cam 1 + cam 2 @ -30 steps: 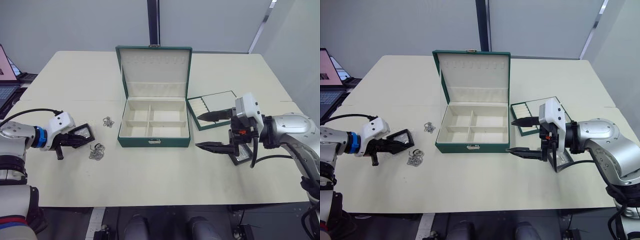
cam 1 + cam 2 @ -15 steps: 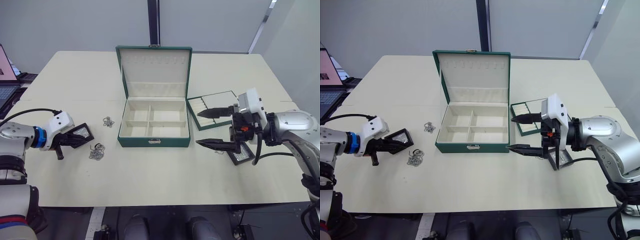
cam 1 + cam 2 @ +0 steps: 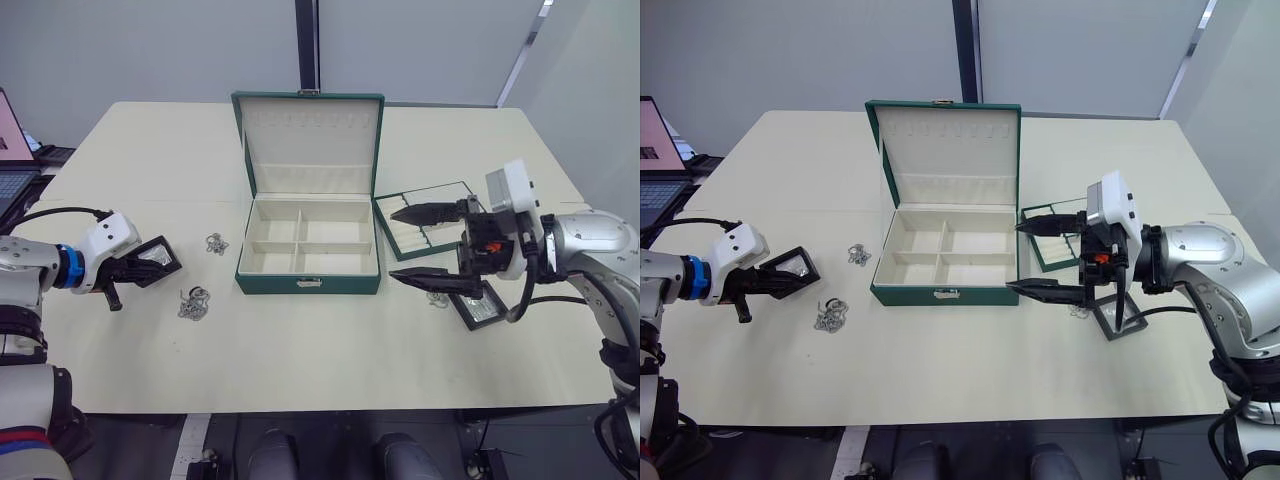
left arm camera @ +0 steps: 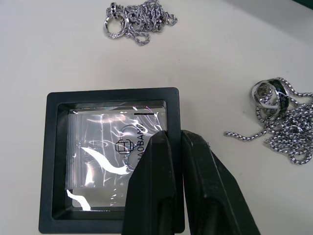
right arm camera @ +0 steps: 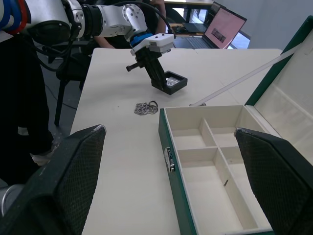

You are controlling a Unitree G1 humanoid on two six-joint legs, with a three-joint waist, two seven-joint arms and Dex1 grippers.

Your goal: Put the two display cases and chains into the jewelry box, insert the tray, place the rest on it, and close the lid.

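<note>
Black fingers of the left gripper (image 4: 171, 161) are pinching the rim of one case (image 4: 110, 156), which lies flat near the bench's left edge. Two chains flank it: one (image 3: 193, 303) toward the front edge, the other (image 3: 216, 243) between the case and the box (image 3: 308, 250). The right gripper (image 3: 430, 247) hangs spread wide and empty, just right of the box, above the second case (image 3: 477, 308) near the right edge, with a small silvery clump (image 3: 436, 298) beside it. The tray (image 3: 425, 217) sits behind, touching or nearly touching the box's right wall. The box stands mid-bench, lid (image 3: 308, 140) upright, all its compartments bare.

Risks, as I judge them: the left fingers pinch the case's frame, so they may drag it along, into the nearby chain. Coming down carelessly, the wide right fingers could clip the box wall or tray rim, or snag the loose clump.
</note>
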